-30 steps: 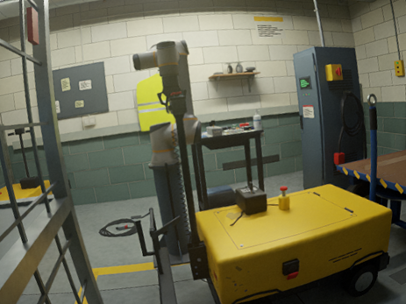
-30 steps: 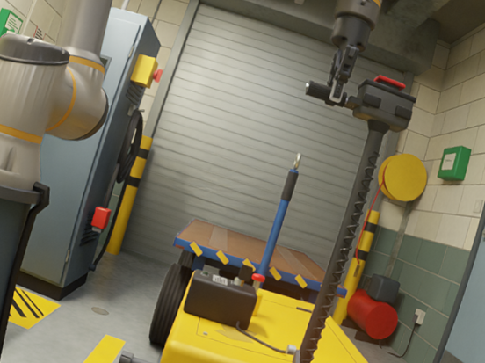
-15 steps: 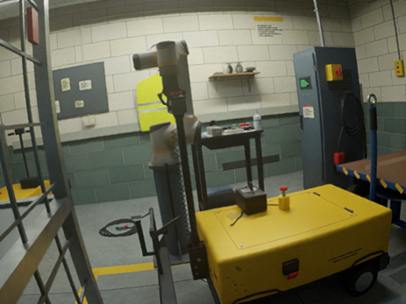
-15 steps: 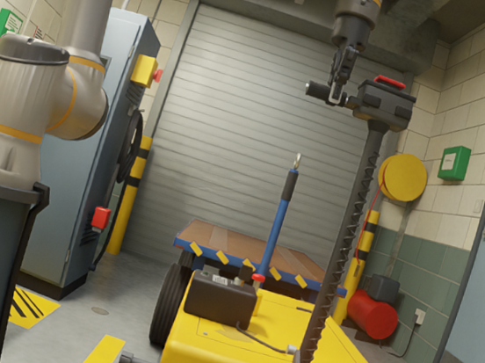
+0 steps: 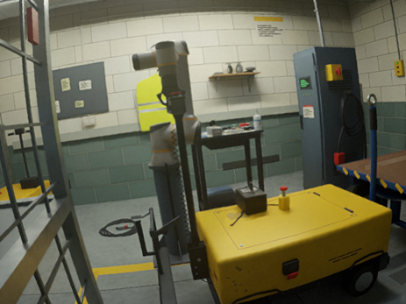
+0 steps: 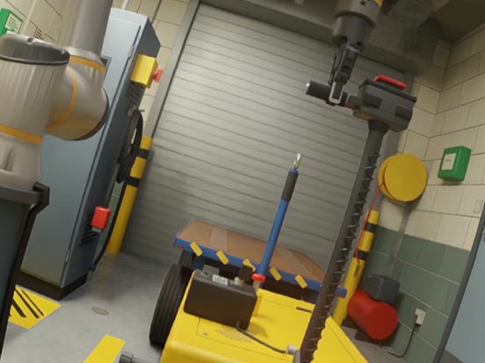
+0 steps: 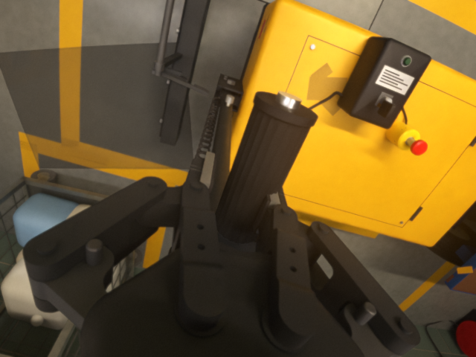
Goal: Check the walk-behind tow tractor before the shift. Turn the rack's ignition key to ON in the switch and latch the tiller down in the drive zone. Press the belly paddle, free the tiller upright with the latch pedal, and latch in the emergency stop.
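The tiller [image 6: 348, 220] stands upright at the front of the yellow tow tractor [image 5: 295, 236], and its black head [image 6: 383, 103] carries a red belly paddle [image 6: 389, 82] on top. My gripper [image 6: 336, 95] comes down from above and its fingers are closed around the tiller's ribbed black handle grip [image 7: 261, 161], which sticks out to the left of the head. On the tractor's deck sit the black key switch box [image 7: 384, 82] and the red emergency stop button [image 7: 417, 146] on its yellow base.
Behind the tractor a roller door [image 6: 256, 144] closes the bay, with a flat trailer [image 6: 253, 249] and its blue drawbar [image 6: 280, 216] in front. A grey charger cabinet [image 5: 323, 116] stands by the wall, and a metal rack frame [image 5: 16, 136] fills the near left.
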Robot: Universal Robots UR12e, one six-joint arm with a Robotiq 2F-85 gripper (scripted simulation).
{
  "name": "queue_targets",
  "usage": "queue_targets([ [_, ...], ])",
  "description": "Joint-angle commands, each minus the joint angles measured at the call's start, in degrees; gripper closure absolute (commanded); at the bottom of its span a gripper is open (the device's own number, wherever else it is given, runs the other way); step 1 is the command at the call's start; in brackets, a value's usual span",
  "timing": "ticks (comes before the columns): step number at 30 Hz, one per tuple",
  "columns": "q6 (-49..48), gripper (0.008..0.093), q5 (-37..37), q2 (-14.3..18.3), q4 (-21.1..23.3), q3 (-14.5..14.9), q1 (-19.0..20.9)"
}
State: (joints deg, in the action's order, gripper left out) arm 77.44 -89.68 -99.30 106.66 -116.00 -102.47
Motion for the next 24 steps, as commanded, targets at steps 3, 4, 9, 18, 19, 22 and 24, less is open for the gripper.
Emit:
queue_targets([
  [3,-0.49,0.0934,-0.32,-0.04,0.06,0.03,-0.58],
  [4,-0.65,0.0934,-0.32,-0.06,0.06,0.01,-0.74],
  [9,-1.47,0.0934,-0.32,-0.1,0.07,-0.04,-1.56],
  [18,-2.94,0.0934,-0.32,-0.15,0.13,-0.14,-3.02],
  [19,-3.1,0.0934,-0.32,-0.15,0.14,-0.15,-3.18],
  [22,-3.58,0.0934,-0.32,-0.15,0.16,-0.19,-3.67],
  [24,-3.91,0.0934,-0.32,-0.15,0.19,-0.21,-3.99],
])
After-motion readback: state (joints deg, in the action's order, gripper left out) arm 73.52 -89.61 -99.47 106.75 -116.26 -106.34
